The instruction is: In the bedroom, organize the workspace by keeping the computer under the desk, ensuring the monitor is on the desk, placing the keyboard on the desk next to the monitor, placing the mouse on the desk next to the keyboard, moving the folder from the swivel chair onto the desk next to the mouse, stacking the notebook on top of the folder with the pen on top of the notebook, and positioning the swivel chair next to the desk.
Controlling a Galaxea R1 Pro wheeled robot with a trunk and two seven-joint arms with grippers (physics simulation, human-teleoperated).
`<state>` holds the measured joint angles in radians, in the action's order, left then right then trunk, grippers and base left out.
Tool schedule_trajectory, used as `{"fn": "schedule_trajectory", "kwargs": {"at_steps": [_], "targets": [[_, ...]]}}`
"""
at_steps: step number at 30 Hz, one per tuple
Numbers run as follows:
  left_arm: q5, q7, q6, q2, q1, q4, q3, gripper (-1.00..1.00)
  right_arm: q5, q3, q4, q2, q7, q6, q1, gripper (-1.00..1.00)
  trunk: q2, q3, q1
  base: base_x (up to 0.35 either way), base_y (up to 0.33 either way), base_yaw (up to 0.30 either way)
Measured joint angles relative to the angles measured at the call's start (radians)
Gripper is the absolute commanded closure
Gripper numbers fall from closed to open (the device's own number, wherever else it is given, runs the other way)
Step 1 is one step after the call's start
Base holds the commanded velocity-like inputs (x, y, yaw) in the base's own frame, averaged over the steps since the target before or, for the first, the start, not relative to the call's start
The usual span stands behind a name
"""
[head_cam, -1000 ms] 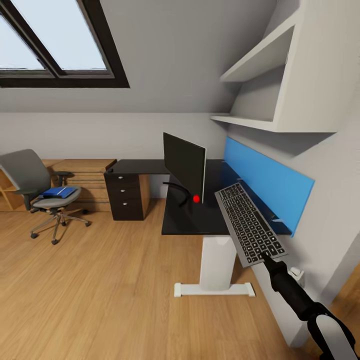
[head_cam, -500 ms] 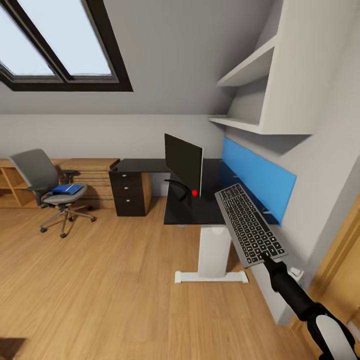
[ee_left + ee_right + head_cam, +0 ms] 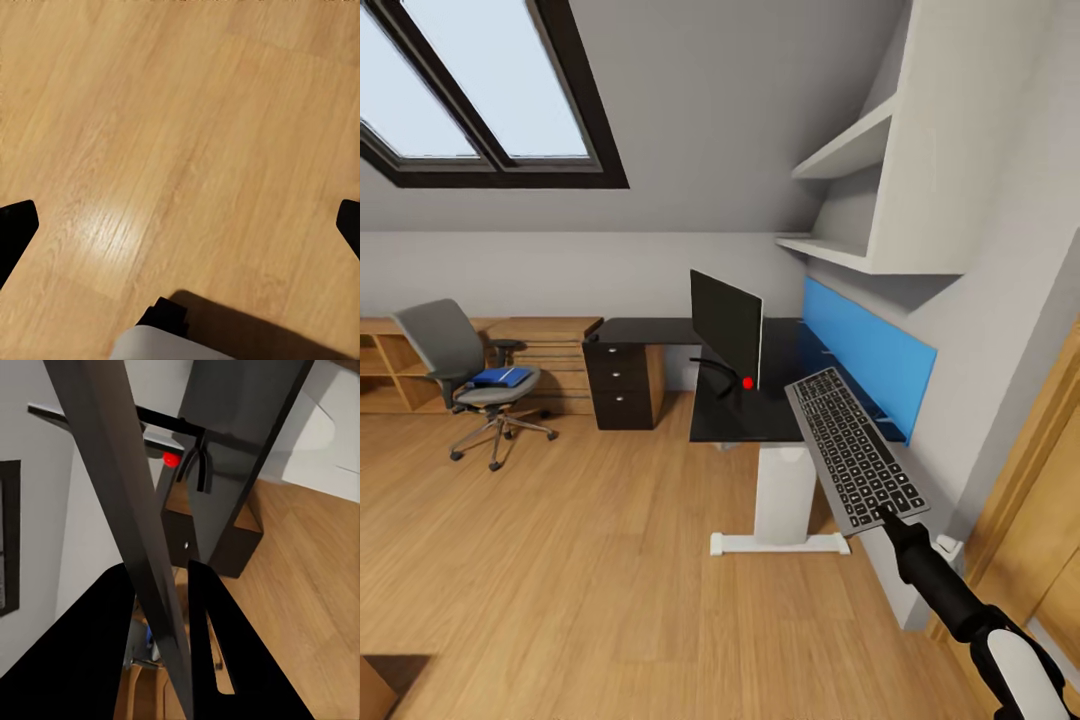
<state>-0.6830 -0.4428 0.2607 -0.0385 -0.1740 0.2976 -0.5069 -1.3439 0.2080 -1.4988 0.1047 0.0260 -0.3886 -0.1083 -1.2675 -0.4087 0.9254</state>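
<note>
My right gripper (image 3: 884, 514) is shut on the near end of the grey keyboard (image 3: 854, 459), which it holds tilted in the air in front of the desk (image 3: 745, 422). In the right wrist view the keyboard (image 3: 120, 480) runs edge-on between the black fingers (image 3: 225, 660). The black monitor (image 3: 727, 325) stands on the desk's glossy top, red dot at its lower corner. Far left, the grey swivel chair (image 3: 458, 368) carries the blue folder (image 3: 503, 377). My left gripper (image 3: 180, 221) is open above bare wood floor. The computer, mouse, notebook and pen are out of view.
A blue wall panel (image 3: 865, 355) backs the desk, with white shelves (image 3: 840, 150) above. The black drawer unit (image 3: 624, 385) stands under the desk's left wing, beside a light-wood chest (image 3: 550, 350). An oak door (image 3: 1040, 520) is at the right. Open floor lies between me and the chair.
The whole view has shifted: the desk and chair look smaller and farther, and more of the door shows at the right. The keyboard stays in my right gripper at the same tilt.
</note>
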Motion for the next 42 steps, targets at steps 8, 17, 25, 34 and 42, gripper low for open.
{"fn": "schedule_trajectory", "kwargs": {"at_steps": [8,17,25,34,42], "targets": [[0.000,0.000,0.001,0.000,0.000,0.000,-0.001,-1.00,0.001,-0.008,0.004,0.000,-0.001,0.000,0.000,1.00,0.042,0.019,-0.023,-0.001,0.000,0.000],[0.003,0.001,0.001,0.001,0.000,0.000,-0.004,-1.00,0.000,-0.023,0.009,-0.001,0.000,0.000,0.000,1.00,0.042,0.021,-0.023,0.000,0.000,0.000],[0.004,0.001,0.002,0.001,0.000,0.000,-0.004,-1.00,0.002,-0.062,0.013,-0.001,0.001,0.000,0.000,1.00,0.042,0.032,-0.023,0.000,0.183,0.054],[0.005,0.001,0.002,0.000,0.000,0.000,-0.007,-1.00,0.010,-0.083,0.028,0.000,-0.003,-0.003,0.000,1.00,0.042,0.040,-0.023,0.000,0.319,0.063],[0.005,0.001,0.002,0.000,0.000,0.000,-0.006,-1.00,0.009,-0.140,0.052,0.001,0.000,-0.002,0.000,1.00,0.042,0.040,-0.023,0.000,0.329,0.001]]}}
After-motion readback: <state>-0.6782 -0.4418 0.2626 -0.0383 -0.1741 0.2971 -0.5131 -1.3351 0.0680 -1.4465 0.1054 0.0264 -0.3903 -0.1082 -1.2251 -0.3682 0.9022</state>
